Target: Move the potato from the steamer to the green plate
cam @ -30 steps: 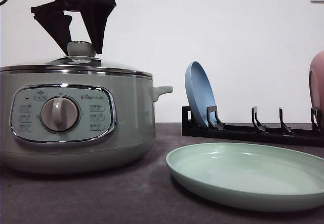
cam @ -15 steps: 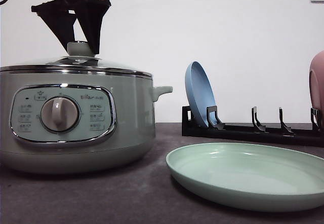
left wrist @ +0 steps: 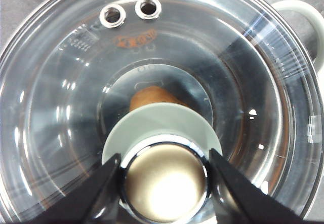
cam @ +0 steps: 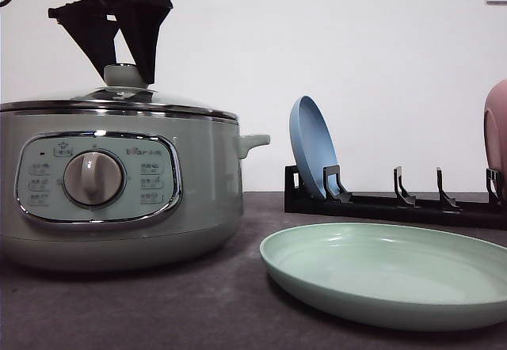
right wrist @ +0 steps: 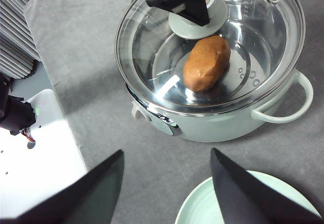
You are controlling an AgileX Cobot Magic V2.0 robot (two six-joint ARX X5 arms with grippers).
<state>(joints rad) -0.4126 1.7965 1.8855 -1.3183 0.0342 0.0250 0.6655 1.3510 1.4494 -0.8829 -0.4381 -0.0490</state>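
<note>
One step underway: left gripper (left wrist: 163,181) fingers bracket lid knob (left wrist: 164,181) on steamer (cam: 119,192), clamped; next lift lid; potato (right wrist: 206,63) inside; right gripper (right wrist: 167,193) wide, idle.

We see the left gripper (left wrist: 164,181) directly above the steamer (cam: 119,184), its fingers either side of the lid knob (left wrist: 164,178). Below it, under the glass lid (left wrist: 152,82), the potato (right wrist: 206,63) lies inside the steamer. To the gripper's right and lower, the green plate (cam: 388,275) sits on the table (cam: 158,310); behind the plate a rack (cam: 396,203) holds a blue plate (cam: 311,148) upright. The right gripper (right wrist: 167,183) hangs above the table between steamer and green plate.
</note>
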